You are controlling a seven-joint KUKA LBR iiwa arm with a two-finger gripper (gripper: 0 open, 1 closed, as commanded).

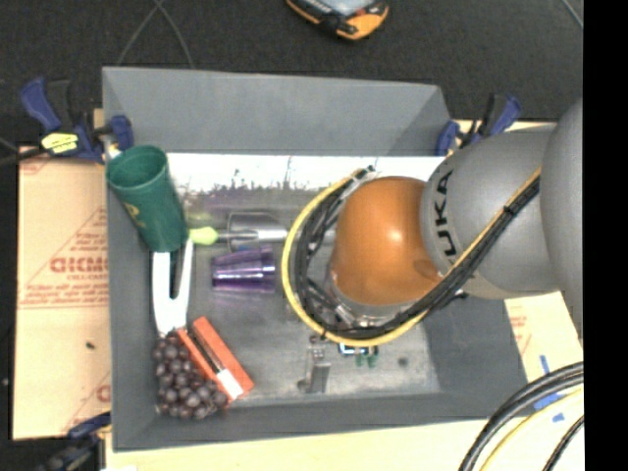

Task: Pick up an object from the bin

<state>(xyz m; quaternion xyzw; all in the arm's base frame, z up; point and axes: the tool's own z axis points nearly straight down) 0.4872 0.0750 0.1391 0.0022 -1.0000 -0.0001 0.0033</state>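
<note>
Near the middle of the bin's (270,84) lower edge, the end effector (316,369) points down at a bare patch of the grey floor, reaching out from under the arm's rounded orange cover (378,238). Whether it is released or clenched cannot be told from this angle. A loop of yellow and black cables (294,263) runs around the cover, and the grey arm (500,214) comes in over the bin's right edge.

Just to the right of the end effector lies a small green piece (368,359), too small to identify. To its left, apart from it, an orange-red block (218,356) with a white end lies slanted toward the lower left corner. The block rests against a bunch of dark purple grapes (180,376) that fills that corner.

Along the left edge, a white tool with a slotted handle (162,297) lies lengthwise above the grapes. A dark green cup (147,196) leans in the upper left corner with its mouth toward the rim. Near the bin's centre, a purple cup (243,268) lies on its side. Just above it is a clear cup (250,229), also tipped over, with a yellow-green piece (203,235) at its left. The purple and clear cups lie close to the left side of the cable loop.
</note>
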